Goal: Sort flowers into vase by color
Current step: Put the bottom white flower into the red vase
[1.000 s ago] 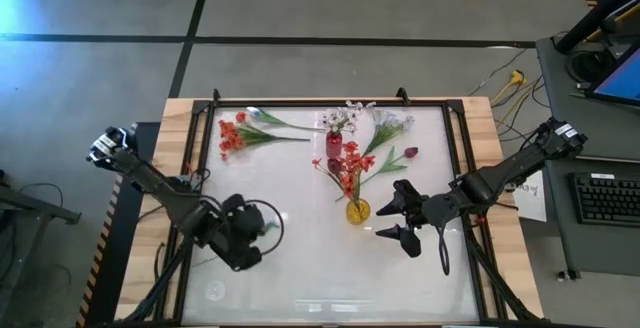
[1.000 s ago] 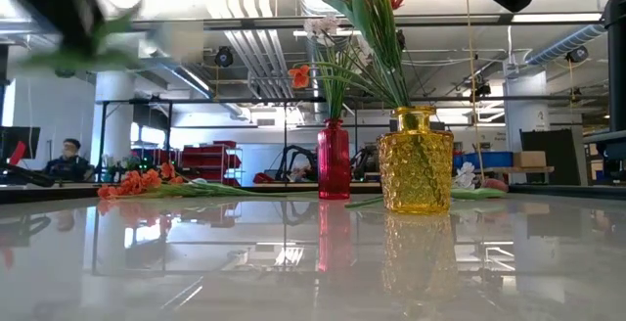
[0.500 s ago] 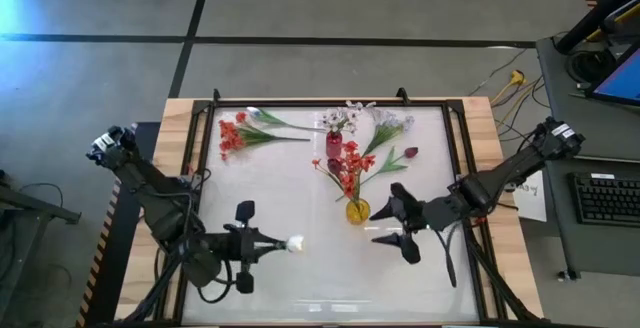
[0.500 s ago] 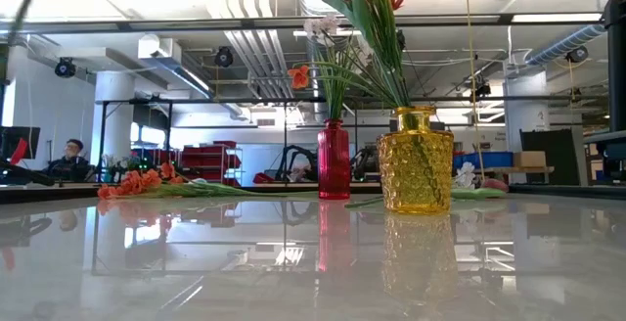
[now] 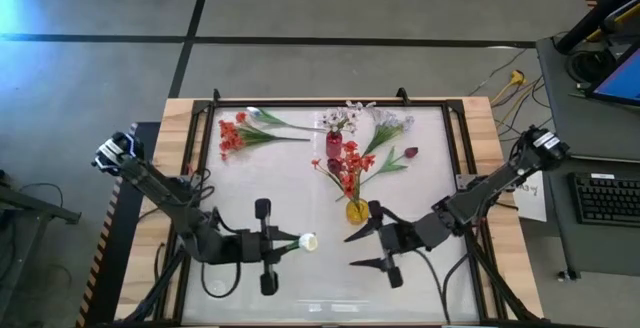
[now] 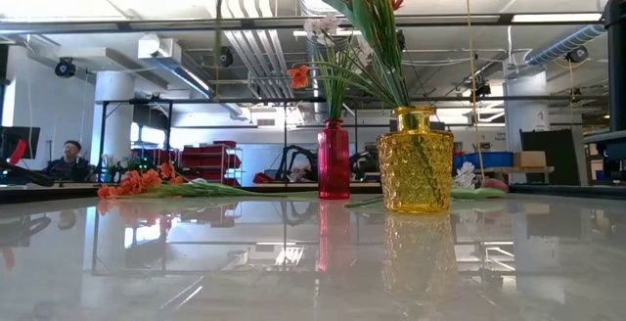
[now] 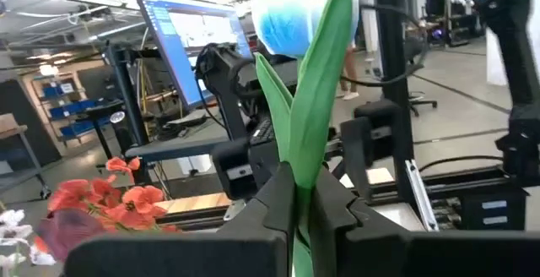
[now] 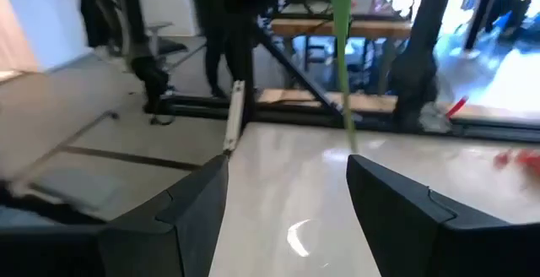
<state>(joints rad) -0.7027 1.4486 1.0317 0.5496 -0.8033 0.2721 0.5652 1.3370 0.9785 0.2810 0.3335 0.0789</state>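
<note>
My left gripper is over the table's near middle, pointing right and shut on a white tulip. The tulip's thin green stem shows in the right wrist view and in the low view. My right gripper is open, just right of the blossom, facing it and touching nothing. A yellow vase holds red-orange flowers. A red vase holds white sprays. My left gripper pinches the white tulip between its two fingers on the stem and its long green leaves, below the blossom. The fingers come level from the table's left. The tulip is lifted clear, and its stem end hangs above the table.
Loose flowers lie along the far edge: a red-orange cluster, a white tulip, white sprays and a dark red tulip. A dark frame borders the table. The glossy near part lies bare.
My left gripper has swung out to point right and carried the white tulip right, toward the table's middle. My right gripper, still open, has moved left and toward the near edge, closer to the tulip's blossom.
</note>
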